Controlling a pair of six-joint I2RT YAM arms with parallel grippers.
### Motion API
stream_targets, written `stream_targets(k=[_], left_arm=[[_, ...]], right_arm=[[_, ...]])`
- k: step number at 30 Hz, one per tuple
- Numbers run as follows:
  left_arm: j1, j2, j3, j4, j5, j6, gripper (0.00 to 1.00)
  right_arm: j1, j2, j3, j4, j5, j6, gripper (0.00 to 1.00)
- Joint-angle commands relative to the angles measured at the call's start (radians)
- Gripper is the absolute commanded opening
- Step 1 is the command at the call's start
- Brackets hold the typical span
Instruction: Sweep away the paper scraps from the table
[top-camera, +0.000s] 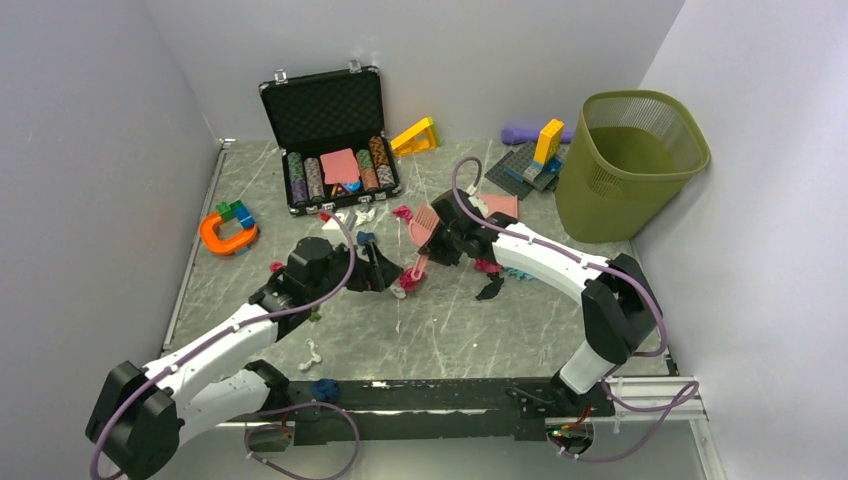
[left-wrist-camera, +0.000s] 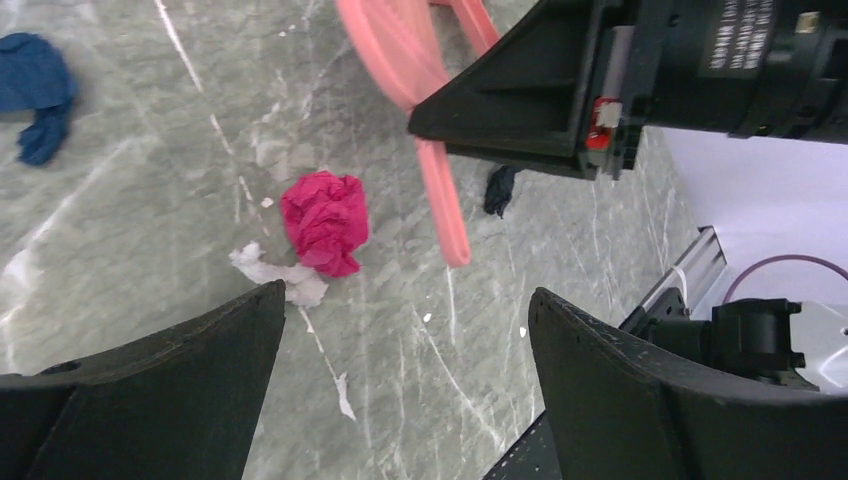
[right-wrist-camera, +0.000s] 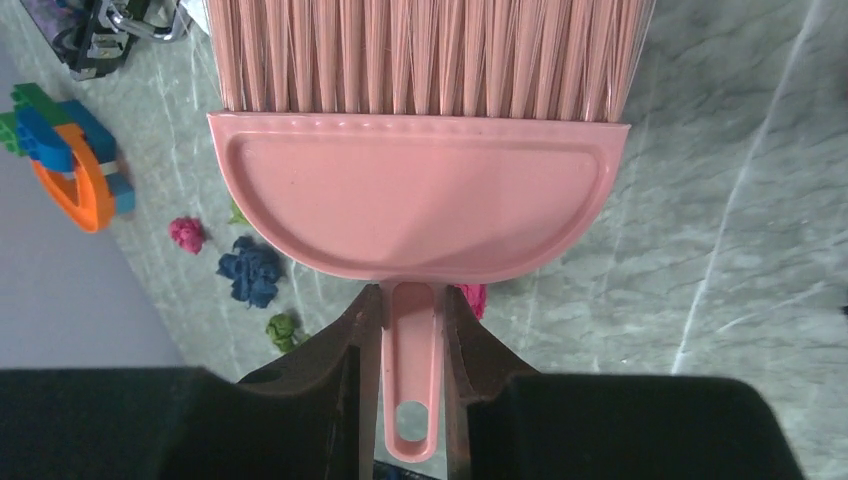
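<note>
My right gripper (top-camera: 441, 240) (right-wrist-camera: 412, 300) is shut on the handle of a pink hand brush (top-camera: 424, 226) (right-wrist-camera: 420, 200), its bristles pointing away over the table (top-camera: 450, 330). My left gripper (top-camera: 386, 272) (left-wrist-camera: 405, 300) stands open and empty just left of the brush handle (left-wrist-camera: 442, 205). A magenta wad (left-wrist-camera: 325, 220) and a white scrap (left-wrist-camera: 275, 275) lie ahead of its jaws. Other paper scraps lie around: navy (right-wrist-camera: 250, 270) (left-wrist-camera: 35, 85), green (right-wrist-camera: 282, 328), magenta (right-wrist-camera: 187, 233), black (top-camera: 490, 290), white (top-camera: 312, 352).
An open black case of poker chips (top-camera: 330, 140) stands at the back. An orange toy with blocks (top-camera: 228, 232) lies at the left. A green mesh bin (top-camera: 630, 160) stands back right, beside toy blocks (top-camera: 535, 160) and a yellow wedge (top-camera: 415, 137).
</note>
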Motion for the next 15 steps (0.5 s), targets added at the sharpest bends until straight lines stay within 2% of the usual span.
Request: stream_targets(k=[1, 6, 15], left_arm=[[-0.041, 0.037, 0.019, 0.202, -0.005, -0.045, 0.94], [-0.06, 0.084, 0.025, 0.227, -0.045, -0.065, 0.9], [-0.071, 0.227, 0.027, 0.29, -0.023, -0.105, 0.82]], right_arm=[[0.001, -0.06, -0.051, 0.125, -0.081, 0.124, 0.21], [0.0, -0.09, -0.096, 0.189, -0.104, 0.165, 0.2], [0.003, -0.104, -0.123, 0.234, -0.142, 0.183, 0.2]])
